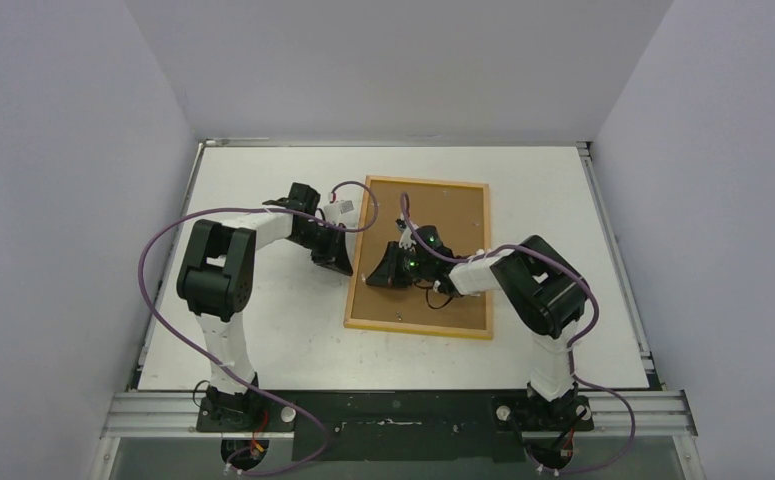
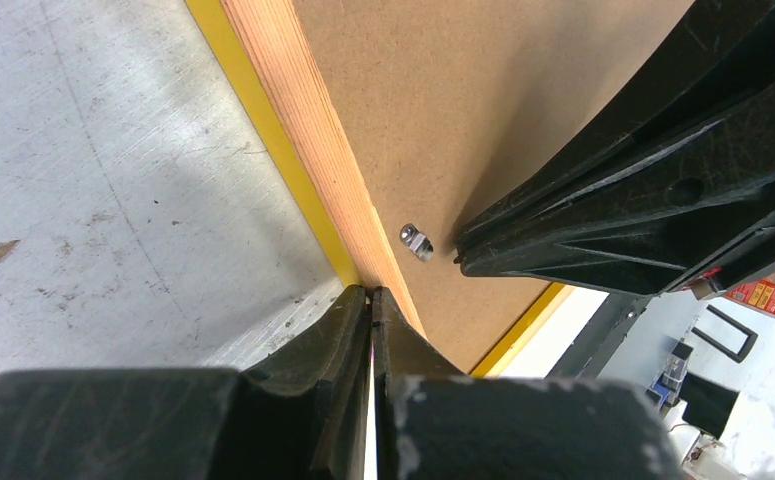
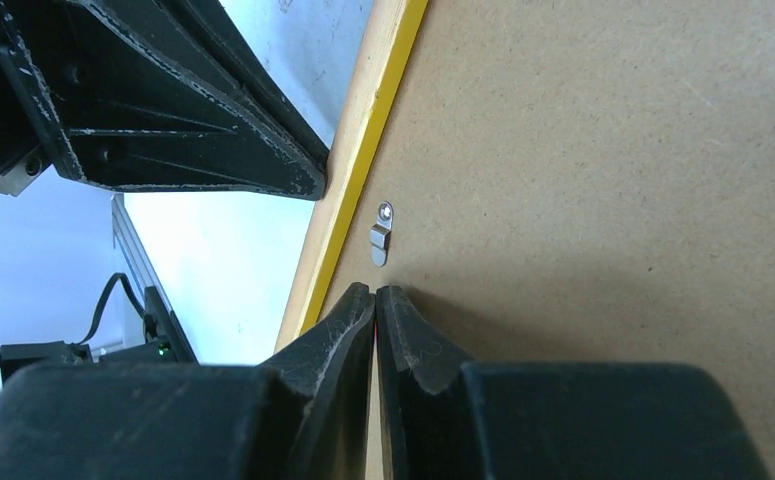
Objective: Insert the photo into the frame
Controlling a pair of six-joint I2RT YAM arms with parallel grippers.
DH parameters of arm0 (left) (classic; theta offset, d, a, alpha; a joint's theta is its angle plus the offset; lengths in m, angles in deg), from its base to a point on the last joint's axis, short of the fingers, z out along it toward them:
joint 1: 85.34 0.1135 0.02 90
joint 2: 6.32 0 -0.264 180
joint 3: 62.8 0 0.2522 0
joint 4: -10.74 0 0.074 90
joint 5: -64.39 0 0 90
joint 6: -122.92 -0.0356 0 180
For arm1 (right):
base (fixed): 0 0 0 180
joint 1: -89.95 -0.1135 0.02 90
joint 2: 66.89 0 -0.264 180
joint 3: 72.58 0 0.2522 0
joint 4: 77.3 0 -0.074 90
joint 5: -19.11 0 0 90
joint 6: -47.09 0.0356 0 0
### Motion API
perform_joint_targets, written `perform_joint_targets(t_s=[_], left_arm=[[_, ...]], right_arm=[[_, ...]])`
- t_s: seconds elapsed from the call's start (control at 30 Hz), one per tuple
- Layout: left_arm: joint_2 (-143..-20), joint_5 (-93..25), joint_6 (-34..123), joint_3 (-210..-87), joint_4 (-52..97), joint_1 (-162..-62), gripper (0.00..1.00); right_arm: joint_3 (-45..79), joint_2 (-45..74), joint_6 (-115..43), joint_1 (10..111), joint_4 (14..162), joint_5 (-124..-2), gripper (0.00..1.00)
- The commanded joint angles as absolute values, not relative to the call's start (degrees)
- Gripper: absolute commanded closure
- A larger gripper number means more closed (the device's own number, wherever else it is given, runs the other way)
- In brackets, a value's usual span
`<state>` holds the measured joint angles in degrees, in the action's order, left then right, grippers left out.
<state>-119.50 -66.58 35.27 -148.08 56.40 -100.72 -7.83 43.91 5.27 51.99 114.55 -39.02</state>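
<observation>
left gripper (image 2: 372, 292), right gripper (image 3: 375, 290): jaws together

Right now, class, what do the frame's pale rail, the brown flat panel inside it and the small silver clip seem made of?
The pale frame rail: bare wood, grain lines visible, yellow painted front edge. The brown panel: likely fibreboard, matte, speckled, grainless. The silver clip: shiny, probably metal.

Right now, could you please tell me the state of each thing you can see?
Frame: face down on the table, wood back up.
Backing panel: seated inside the frame.
Metal tab: flat on the panel, near the frame's edge.
Left claw: shut, tips at the frame's edge.
Right claw: shut, tips on the panel beside the tab.
Photo: not visible.
</observation>
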Motion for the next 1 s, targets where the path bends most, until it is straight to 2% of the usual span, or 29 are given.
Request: perform_joint_targets(t_s=[0.0, 0.7, 0.8, 0.97], left_arm=[[-120.2, -67.6, 34.7, -150.4, 55.2, -100.9, 0.97], [-120.0, -68.0, 34.4, -150.1, 55.5, -100.7, 0.98], [-120.1, -68.0, 34.4, -150.1, 55.5, -100.6, 0.98], [-120.1, -67.9, 34.5, -150.2, 55.5, -100.6, 0.98]], right_arm=[[-7.4, 45.5, 5.2, 51.4, 118.8, -41.2, 0.91], [-2.5, 48.1, 3.3, 51.2, 114.9, -40.2, 0.91], [-3.7, 48.1, 3.7, 51.1, 115.4, -40.3, 0.79], [-4.3, 47.9, 4.5, 50.9, 115.9, -40.5, 0.77]])
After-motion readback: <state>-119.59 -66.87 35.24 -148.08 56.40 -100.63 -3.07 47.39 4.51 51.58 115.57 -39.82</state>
